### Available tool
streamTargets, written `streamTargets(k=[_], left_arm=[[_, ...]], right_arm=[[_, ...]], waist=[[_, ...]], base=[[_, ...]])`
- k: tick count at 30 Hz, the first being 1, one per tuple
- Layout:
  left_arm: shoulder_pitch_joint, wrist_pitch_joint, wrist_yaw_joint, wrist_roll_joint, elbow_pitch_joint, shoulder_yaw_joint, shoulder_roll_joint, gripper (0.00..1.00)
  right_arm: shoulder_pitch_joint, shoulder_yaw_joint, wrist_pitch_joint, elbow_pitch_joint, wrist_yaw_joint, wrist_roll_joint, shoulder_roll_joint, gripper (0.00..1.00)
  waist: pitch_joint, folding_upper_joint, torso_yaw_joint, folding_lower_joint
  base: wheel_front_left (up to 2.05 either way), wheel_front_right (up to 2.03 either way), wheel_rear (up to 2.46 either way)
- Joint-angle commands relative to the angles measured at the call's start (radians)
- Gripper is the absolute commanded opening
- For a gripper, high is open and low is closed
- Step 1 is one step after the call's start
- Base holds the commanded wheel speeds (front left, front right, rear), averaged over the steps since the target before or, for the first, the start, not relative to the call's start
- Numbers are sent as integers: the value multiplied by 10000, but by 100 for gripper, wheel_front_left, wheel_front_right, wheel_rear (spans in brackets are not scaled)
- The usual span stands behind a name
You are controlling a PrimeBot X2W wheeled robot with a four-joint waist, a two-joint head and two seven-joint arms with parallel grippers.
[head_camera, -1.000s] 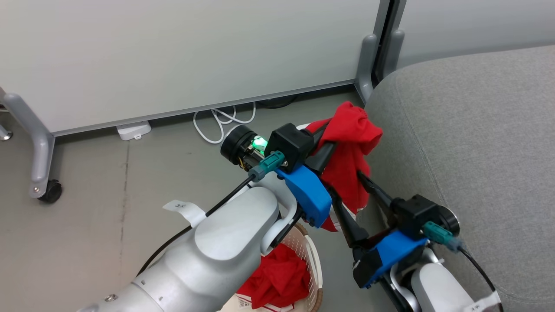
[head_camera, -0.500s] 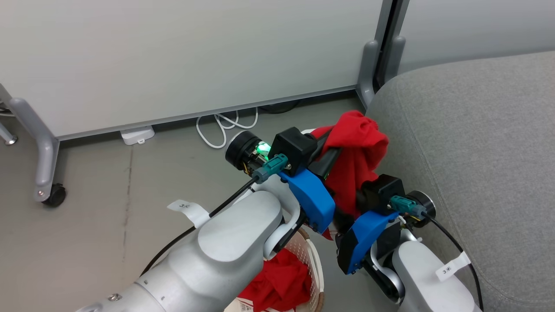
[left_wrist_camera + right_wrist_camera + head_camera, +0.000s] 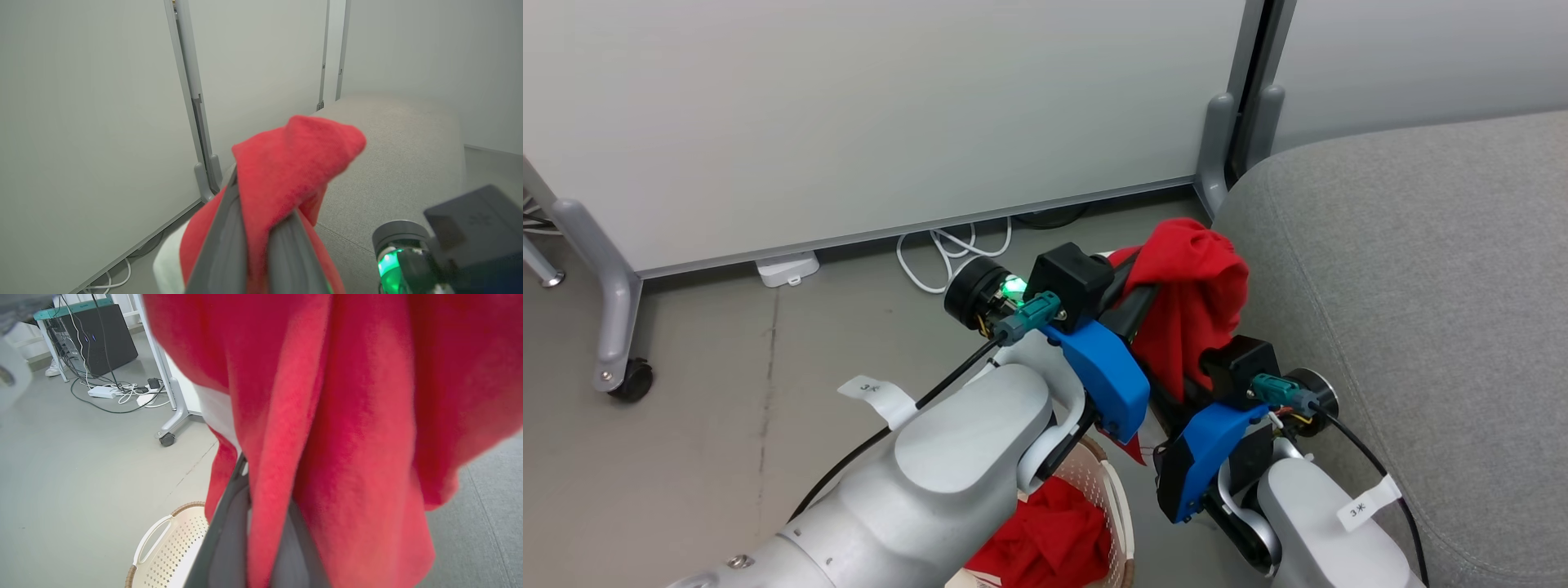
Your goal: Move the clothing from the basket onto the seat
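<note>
– Jaws: how are they standing?
– Both pairs are clamping shut on one red garment (image 3: pixel 1196 302). The left gripper (image 3: pixel 261 200) is pinching near its top, the right gripper (image 3: pixel 265 490) a lower fold. It is hanging clear of the floor, just beside the seat (image 3: pixel 1421 286), not yet on it.
– What is remaining?
– A second garment (image 3: pixel 1054 531) is lying in the basket (image 3: pixel 1104 478). Behind, a white cable (image 3: pixel 939 253) and a partition foot (image 3: pixel 621 359) are sitting well apart; nothing appears to be blocking the seat.

Two garments (image 3: pixel 1196 302), one basket (image 3: pixel 1094 469), one seat (image 3: pixel 1421 286)
</note>
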Motion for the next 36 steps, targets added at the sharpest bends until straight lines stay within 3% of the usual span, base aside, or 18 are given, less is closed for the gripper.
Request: streamTargets(k=[1,11,12,14,15,16,29,36], left_arm=[[-106,-53,25,-66,42,-36,3,0],[-200,-52,87,-286,174,-161,3,0],[-206,-52,92,-297,190,-173,3,6],[-233,-52,130,-290,223,-214,3,44],[-243,-52,138,-281,237,-241,3,83],[-238,-53,166,-288,251,-269,3,100],[-267,-51,275,-529,399,-433,3,100],[319,-44,309,-370,436,326,183,100]], right_arm=[[-143,25,-65,40,5,101,-32,0],[-156,2,-112,134,5,80,-32,0],[-160,8,-111,136,5,79,-32,0],[-164,12,-122,144,5,81,-32,0],[-162,14,-127,148,5,87,-32,0],[-157,16,-133,150,5,98,-32,0],[-148,-28,-172,146,5,61,-30,0],[-97,-294,-215,62,5,-43,-30,0]], waist=[[-2,-1,-8,-1],[16,-1,-7,-1],[16,-1,-7,-1],[14,-1,-3,-1],[10,-1,-1,-1],[5,-1,0,-1],[38,-1,8,-1],[158,-1,29,-1]], base=[[0,0,0],[0,0,0],[0,0,0],[0,0,0],[0,0,0],[0,0,0],[0,0,0],[0,0,0]])
